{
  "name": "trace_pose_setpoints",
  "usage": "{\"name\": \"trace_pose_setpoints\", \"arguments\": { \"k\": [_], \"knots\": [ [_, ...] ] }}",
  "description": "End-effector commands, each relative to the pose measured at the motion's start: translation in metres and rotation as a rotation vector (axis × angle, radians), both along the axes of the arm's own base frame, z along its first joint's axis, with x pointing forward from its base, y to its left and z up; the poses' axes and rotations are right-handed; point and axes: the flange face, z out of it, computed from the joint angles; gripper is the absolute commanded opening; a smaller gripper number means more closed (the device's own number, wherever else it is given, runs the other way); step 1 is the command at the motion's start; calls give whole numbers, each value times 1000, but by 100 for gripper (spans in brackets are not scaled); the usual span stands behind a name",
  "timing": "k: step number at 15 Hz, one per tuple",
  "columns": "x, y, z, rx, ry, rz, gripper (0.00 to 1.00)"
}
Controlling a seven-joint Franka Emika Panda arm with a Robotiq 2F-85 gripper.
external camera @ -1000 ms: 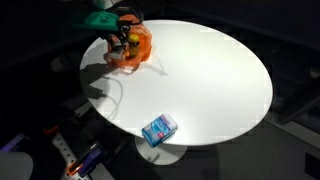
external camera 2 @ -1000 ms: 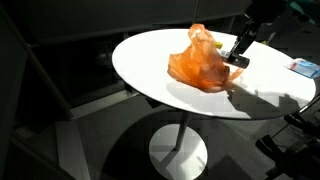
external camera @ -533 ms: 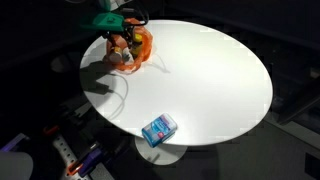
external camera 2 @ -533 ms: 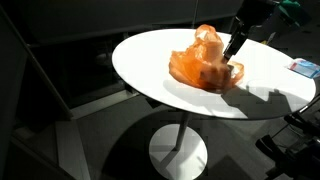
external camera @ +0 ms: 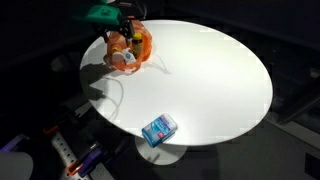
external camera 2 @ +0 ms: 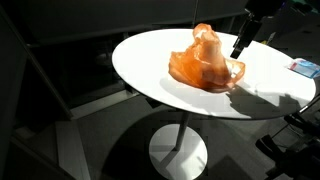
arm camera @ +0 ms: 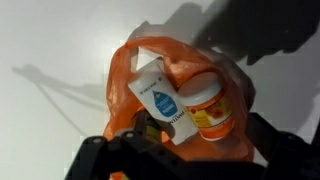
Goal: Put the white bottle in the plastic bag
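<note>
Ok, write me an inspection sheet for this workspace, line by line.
Surface: round white table on a pedestal, bare apart from the items below.
Job's things: white bottle with a blue drop label lies inside the orange plastic bag, beside an orange-and-white jar.
Clutter: blue packet near the table edge, well apart from the bag.
Grippers: gripper hovers above the bag, holding nothing; its fingers look spread in the wrist view.
Cables: nothing seen.
Surroundings: dark room; small unclear objects below the table edge.
</note>
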Motion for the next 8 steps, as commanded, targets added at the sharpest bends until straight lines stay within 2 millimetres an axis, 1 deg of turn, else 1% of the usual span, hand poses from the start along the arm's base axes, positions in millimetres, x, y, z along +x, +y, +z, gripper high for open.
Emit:
{"name": "trace_pose_setpoints", "arguments": {
  "k": [1, 3, 4, 5, 8],
  "knots": [
    [-18, -20, 23, -30, 74, -33, 100],
    [-23, -31, 31, -48, 100, -47, 100],
    [-13, -20, 19, -25, 86, -24, 100],
    [-14, -23, 22, -26, 87, -27, 100],
    [-14, -22, 19, -27, 93, -25, 100]
  ]
}}
